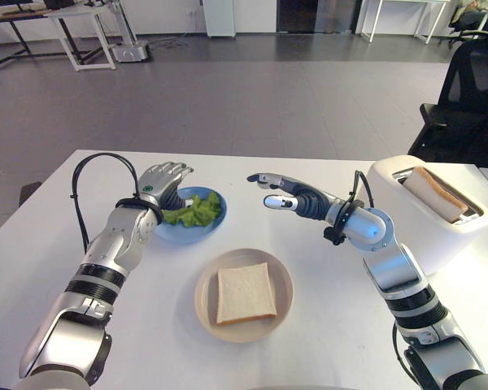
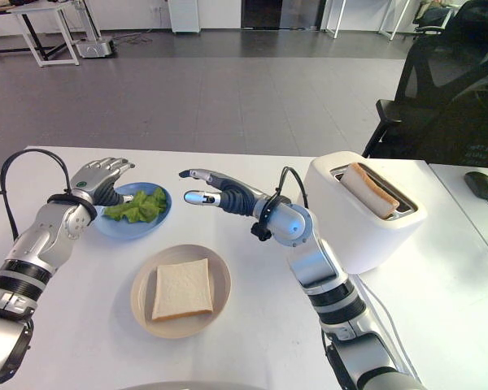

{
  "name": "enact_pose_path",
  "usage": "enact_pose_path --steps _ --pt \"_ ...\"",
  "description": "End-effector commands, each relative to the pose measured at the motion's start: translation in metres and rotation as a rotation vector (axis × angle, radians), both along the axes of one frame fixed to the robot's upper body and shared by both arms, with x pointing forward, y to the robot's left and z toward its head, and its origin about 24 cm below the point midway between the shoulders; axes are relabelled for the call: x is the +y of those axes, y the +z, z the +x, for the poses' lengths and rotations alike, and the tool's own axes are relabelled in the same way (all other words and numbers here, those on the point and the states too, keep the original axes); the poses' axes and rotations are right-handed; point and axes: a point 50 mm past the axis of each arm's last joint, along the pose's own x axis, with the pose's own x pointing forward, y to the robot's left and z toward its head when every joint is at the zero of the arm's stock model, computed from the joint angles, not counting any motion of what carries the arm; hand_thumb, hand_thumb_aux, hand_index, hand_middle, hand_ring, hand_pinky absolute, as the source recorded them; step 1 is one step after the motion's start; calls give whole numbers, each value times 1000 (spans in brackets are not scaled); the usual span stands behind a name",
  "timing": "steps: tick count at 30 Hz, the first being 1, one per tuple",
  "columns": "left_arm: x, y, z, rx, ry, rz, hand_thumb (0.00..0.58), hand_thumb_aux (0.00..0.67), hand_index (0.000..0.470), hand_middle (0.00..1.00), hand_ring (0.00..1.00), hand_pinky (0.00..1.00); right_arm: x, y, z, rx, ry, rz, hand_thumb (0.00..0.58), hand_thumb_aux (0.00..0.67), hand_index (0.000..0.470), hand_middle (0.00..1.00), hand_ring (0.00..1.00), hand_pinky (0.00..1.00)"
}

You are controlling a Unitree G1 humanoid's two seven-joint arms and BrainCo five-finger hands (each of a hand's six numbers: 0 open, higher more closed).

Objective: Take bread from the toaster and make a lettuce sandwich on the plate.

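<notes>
One slice (image 1: 246,293) lies flat on the plate (image 1: 204,302), edges nearly square to the table's; another slice (image 1: 435,193) leans out of the toaster (image 1: 427,240), its long axis running along the slot. Left hand (image 1: 164,183) open at the bowl (image 1: 187,235) rim, just beside the lettuce (image 1: 198,210); right hand (image 1: 281,193) spread, pointing left, holding nothing.

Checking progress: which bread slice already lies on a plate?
The white slice lying flat on the tan plate; the other slice sticks out of the toaster.
</notes>
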Motion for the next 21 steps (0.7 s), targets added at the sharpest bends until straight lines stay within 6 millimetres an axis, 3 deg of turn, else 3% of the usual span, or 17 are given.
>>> enact_pose_path --steps 1,15,16,17,21 --pt "1 -17 6 44 19 31 0 0 0 0 0 0 1 -3 -1 5 0 -8 0 0 0 0 0 0" --pt "5 -56 21 140 47 194 0 0 0 0 0 0 2 -2 -5 8 7 -3 0 0 0 0 0 0" --pt "4 -62 20 174 47 193 545 504 354 0 0 0 2 -2 -5 8 7 -3 0 0 0 0 0 0" --pt "4 -68 18 217 54 183 580 670 470 0 0 0 3 -2 -5 8 8 -2 0 0 0 0 0 0" --pt "-2 -74 17 232 42 127 580 670 470 0 0 0 2 -4 -5 11 4 -6 0 0 0 0 0 0"
